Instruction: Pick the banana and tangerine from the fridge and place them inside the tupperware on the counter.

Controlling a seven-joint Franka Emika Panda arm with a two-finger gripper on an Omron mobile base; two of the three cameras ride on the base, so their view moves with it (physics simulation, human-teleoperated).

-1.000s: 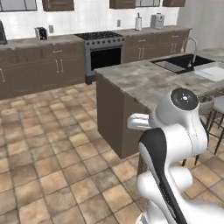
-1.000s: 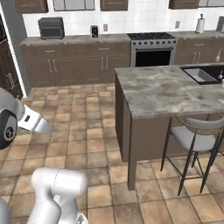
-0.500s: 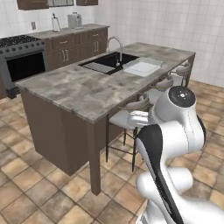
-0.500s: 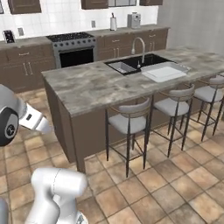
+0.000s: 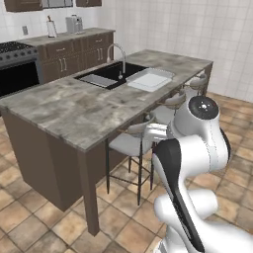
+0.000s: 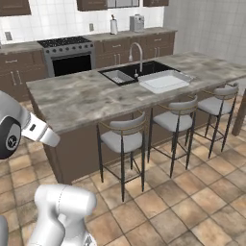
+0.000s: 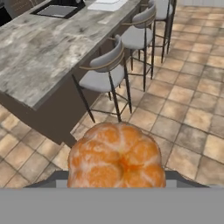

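Observation:
The tangerine (image 7: 117,155), round, orange and segmented, sits large at the bottom of the hand view, and my gripper (image 7: 117,177) is shut on it; the fruit hides the fingertips. The white shallow tupperware (image 5: 149,79) (image 6: 165,80) rests on the counter (image 5: 74,108) (image 6: 81,96) beside the black sink, well ahead of the hand, and shows far off in the hand view as the tupperware (image 7: 107,5). The held fruit hangs above the tiled floor on the stool side of the counter (image 7: 39,48). The banana and the fridge are out of view.
Three grey bar stools (image 6: 122,139) (image 6: 175,120) (image 6: 216,103) line the island's near side. A faucet (image 6: 136,50) stands over the sink (image 6: 126,73). A stove (image 6: 67,55) and brown cabinets run along the back wall. My arm's elbow (image 5: 197,133) rises in the foreground.
The base has turned, so both base views swing from the stove wall and the island's end to its long stool side, with the sink and tupperware now central. The arm's pose looks unchanged.

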